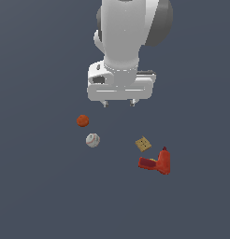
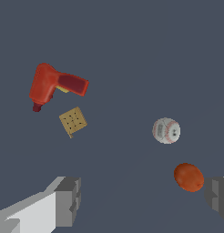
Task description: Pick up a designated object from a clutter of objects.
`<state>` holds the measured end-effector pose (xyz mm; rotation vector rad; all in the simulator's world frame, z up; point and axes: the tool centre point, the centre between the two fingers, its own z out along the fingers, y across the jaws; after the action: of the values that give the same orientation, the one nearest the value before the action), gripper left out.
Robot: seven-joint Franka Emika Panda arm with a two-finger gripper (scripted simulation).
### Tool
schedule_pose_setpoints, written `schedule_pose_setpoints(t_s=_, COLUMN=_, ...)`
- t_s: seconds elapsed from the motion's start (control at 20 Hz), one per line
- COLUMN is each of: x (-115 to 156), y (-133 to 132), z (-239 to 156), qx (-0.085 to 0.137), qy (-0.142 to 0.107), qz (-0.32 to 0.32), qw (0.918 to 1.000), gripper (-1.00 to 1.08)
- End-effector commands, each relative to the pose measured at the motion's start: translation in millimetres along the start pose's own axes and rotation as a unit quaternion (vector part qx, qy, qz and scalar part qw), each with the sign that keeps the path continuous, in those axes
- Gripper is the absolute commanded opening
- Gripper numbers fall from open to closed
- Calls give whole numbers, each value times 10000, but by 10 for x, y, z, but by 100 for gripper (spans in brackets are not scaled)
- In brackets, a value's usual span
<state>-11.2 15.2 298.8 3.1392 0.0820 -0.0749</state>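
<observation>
The tan square block (image 1: pixel 143 144) with dark dots lies flat on the grey floor, just beside the red drill-shaped tool (image 1: pixel 157 162). In the wrist view the block (image 2: pixel 73 121) sits below the drill (image 2: pixel 52 86). My gripper (image 1: pixel 119 103) hangs open and empty above the floor, behind the objects, apart from all of them. Its two fingers (image 2: pixel 68 200) show wide apart in the wrist view, midpoint (image 2: pixel 143 200).
An orange ball (image 1: pixel 82 121) and a white baseball (image 1: pixel 92 140) lie toward the exterior view's left. In the wrist view the ball (image 2: pixel 188 177) is close to one finger and the baseball (image 2: pixel 166 130) lies beyond it.
</observation>
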Motion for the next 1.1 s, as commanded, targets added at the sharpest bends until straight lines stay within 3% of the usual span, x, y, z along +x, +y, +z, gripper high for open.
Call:
schedule_pose_setpoints(t_s=0.0, x=0, y=0, z=0, qx=0, qy=0, qz=0, qw=10000, gripper=100)
schedule_pose_setpoints(t_s=0.6, x=13, y=24, z=-108, qx=-34, qy=103, qz=-162, qw=9998, gripper=100)
schedule_pose_setpoints(t_s=1.05, x=119, y=-95, z=152, qx=-74, qy=110, qz=-378, qw=9992, gripper=100)
